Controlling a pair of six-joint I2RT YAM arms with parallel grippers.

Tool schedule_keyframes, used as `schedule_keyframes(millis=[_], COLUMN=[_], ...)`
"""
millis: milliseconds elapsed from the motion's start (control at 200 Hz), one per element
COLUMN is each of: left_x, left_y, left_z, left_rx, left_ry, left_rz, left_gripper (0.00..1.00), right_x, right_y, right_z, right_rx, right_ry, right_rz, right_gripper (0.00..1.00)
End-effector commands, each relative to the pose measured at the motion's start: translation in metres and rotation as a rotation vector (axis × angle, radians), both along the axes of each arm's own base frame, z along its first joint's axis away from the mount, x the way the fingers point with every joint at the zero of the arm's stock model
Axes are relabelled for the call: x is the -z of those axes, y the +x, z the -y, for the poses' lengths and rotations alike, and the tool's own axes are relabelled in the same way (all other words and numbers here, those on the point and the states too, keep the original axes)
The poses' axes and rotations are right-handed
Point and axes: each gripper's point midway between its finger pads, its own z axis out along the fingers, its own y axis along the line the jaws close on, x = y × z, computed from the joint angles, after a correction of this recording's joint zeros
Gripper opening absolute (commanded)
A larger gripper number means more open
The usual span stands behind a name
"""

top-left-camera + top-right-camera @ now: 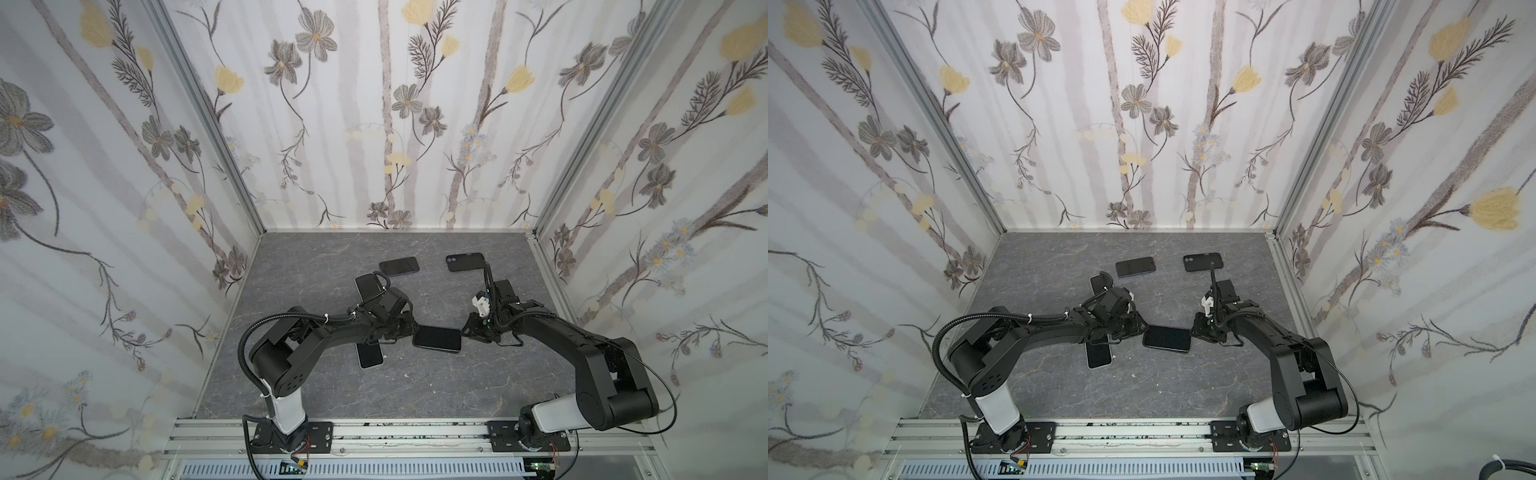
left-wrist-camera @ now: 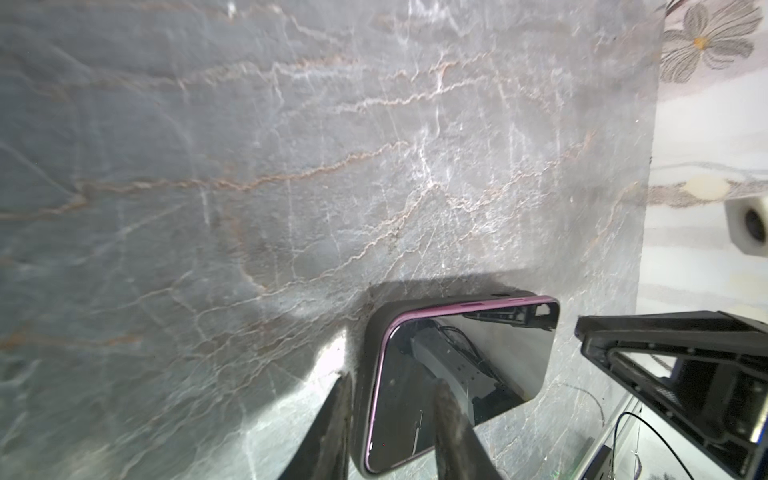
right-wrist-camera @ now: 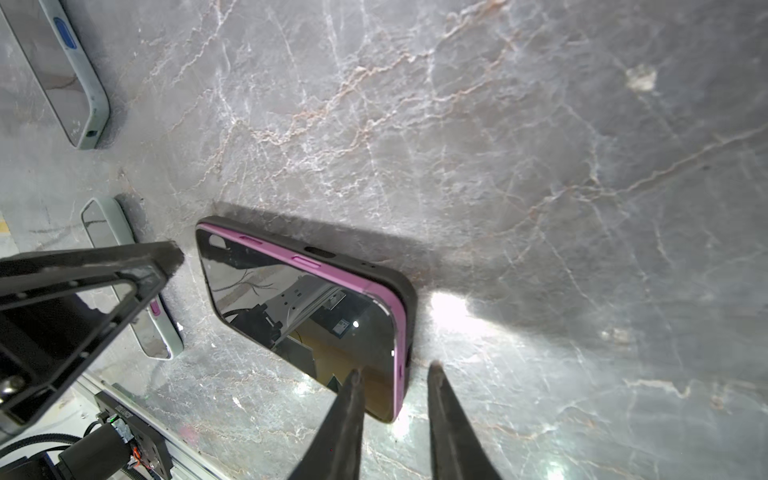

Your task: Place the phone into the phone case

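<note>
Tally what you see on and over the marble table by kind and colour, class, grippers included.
Pale-cased phones: 2
Purple phone in dark case: 1
Dark phones or cases at the back: 2
Grippers: 2
Total: 7

Five flat slabs are lying on the bench (image 1: pixel 457 386). One purple-edged phone (image 1: pixel 437 338) is sitting in one dark case (image 3: pixel 410 297). Two are light-edged: the front phone (image 1: pixel 370 355) and the arm-covered phone (image 1: pixel 368 286). One dark phone (image 1: pixel 399 266) and one black camera-cornered piece (image 1: pixel 464 262) are lying at the back. Two hands are showing, the left hand (image 2: pixel 392 386) and the right hand (image 3: pixel 392 374).
</note>
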Motion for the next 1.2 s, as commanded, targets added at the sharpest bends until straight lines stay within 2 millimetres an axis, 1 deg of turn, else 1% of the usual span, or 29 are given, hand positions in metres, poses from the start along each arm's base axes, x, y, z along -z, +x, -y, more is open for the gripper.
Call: schedule_keyframes(millis=[0, 70, 80, 90, 225, 350, 375, 440, 545, 739, 869, 984, 1029, 1089, 1199], left_x=[0.005, 0.011, 0.011, 0.011, 0.019, 0.024, 0.026, 0.029, 0.035, 0.037, 0.035, 0.034, 0.034, 0.035, 0.035], left_y=[-0.002, -0.004, -0.004, -0.004, -0.008, -0.010, -0.012, -0.014, -0.018, -0.023, -0.027, -0.031, -0.034, -0.037, -0.042], left_z=[0.003, 0.003, 0.003, 0.003, 0.001, -0.003, -0.003, -0.004, -0.004, -0.003, -0.002, -0.003, -0.004, -0.007, -0.013], left_rx=[0.027, 0.027, 0.027, 0.027, 0.023, 0.011, 0.012, 0.013, 0.015, 0.015, 0.016, 0.011, 0.007, 0.000, -0.013], left_ry=[0.000, 0.002, 0.001, -0.001, 0.008, 0.020, 0.022, 0.028, 0.036, 0.037, 0.028, 0.026, 0.023, 0.022, 0.019], left_rz=[-0.012, -0.024, -0.024, -0.025, -0.038, -0.042, -0.044, -0.049, -0.062, -0.070, -0.071, -0.077, -0.081, -0.087, -0.092], left_gripper=[0.32, 0.32, 0.32, 0.32, 0.30, 0.26, 0.23, 0.19, 0.15, 0.14, 0.12, 0.10, 0.11, 0.16, 0.17], right_x=[0.000, 0.001, 0.008, 0.010, 0.016, 0.020, 0.020, 0.020, 0.020, 0.016, 0.014, 0.013, 0.013, 0.014, 0.013], right_y=[-0.003, -0.002, -0.010, -0.012, -0.017, -0.019, -0.020, -0.020, -0.020, -0.021, -0.023, -0.024, -0.025, -0.026, -0.024], right_z=[-0.008, -0.012, -0.011, -0.010, -0.012, -0.013, -0.014, -0.015, -0.015, -0.015, -0.018, -0.020, -0.022, -0.022, -0.022], right_rx=[-0.026, -0.033, -0.033, -0.032, -0.033, -0.035, -0.035, -0.035, -0.036, -0.037, -0.045, -0.051, -0.054, -0.054, -0.049], right_ry=[0.053, 0.076, 0.074, 0.074, 0.085, 0.097, 0.101, 0.108, 0.109, 0.115, 0.118, 0.122, 0.126, 0.125, 0.122], right_rz=[-0.008, -0.015, -0.039, -0.045, -0.063, -0.076, -0.076, -0.074, -0.073, -0.066, -0.067, -0.067, -0.070, -0.073, -0.065], right_gripper=[0.27, 0.26, 0.26, 0.26, 0.23, 0.20, 0.20, 0.19, 0.19, 0.19, 0.14, 0.13, 0.14, 0.16, 0.16])
